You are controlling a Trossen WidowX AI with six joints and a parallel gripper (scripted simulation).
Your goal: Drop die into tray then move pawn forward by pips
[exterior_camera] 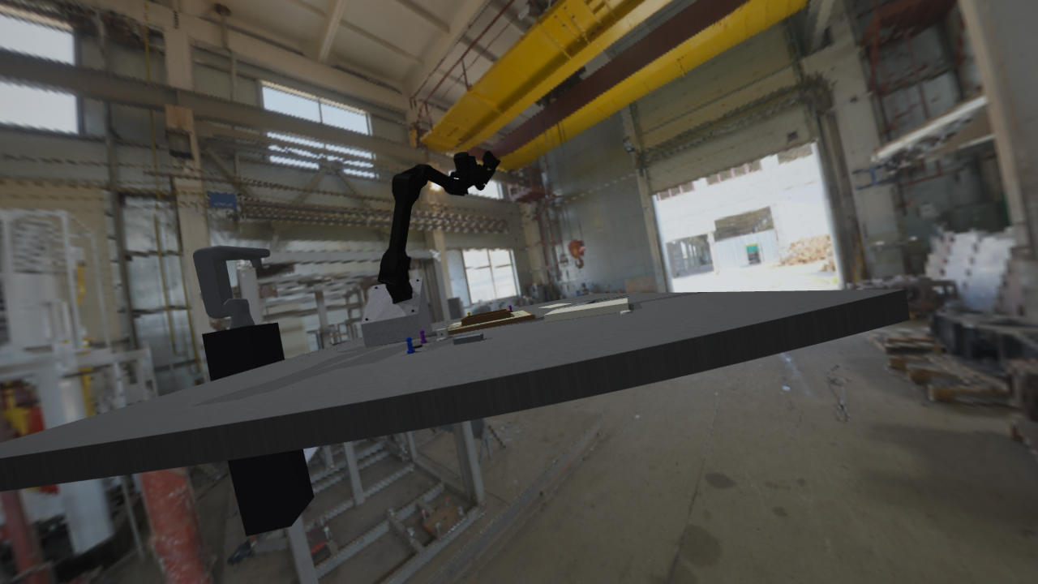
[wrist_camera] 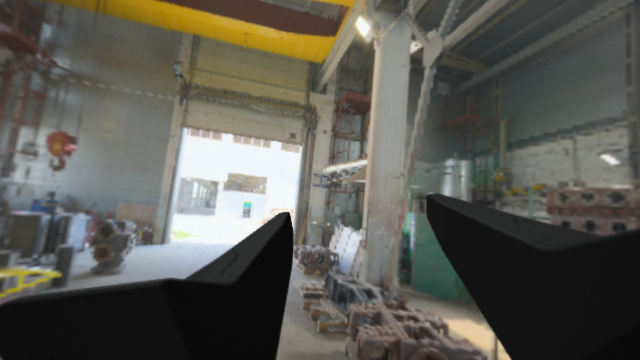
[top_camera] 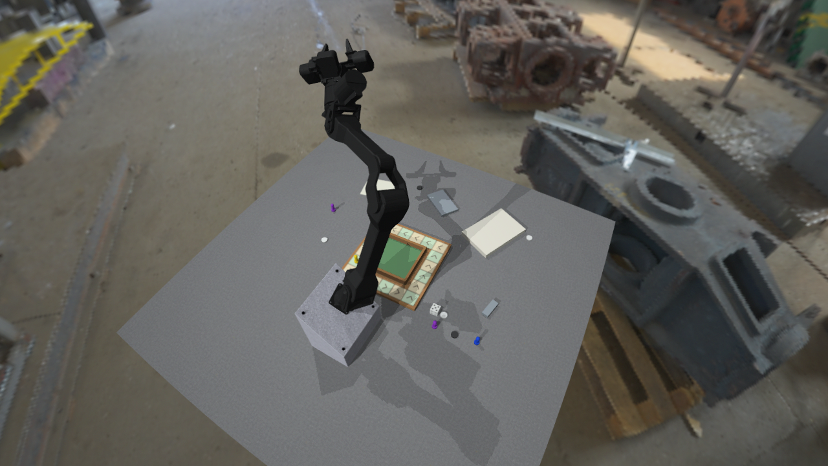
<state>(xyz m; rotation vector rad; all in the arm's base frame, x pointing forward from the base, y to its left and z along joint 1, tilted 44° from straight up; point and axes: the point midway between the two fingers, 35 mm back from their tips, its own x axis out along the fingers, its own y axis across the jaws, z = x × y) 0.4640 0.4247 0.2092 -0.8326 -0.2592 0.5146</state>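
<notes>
My gripper is open and empty, high above the table and pointing away from it. The white die lies on the table outside the board's near right corner, beside a white disc; several dark pips show. The board has a ring of arrowed squares around the brown-walled dice tray, which has a green floor with nothing visible on it. The yellow pawn stands on the board's left side, partly hidden by the arm. The arm also hides part of the board and tray in the top view.
A purple pawn, a dark disc, a blue pawn and a small grey block lie around the die. A large cream box and a grey slab are beyond the board.
</notes>
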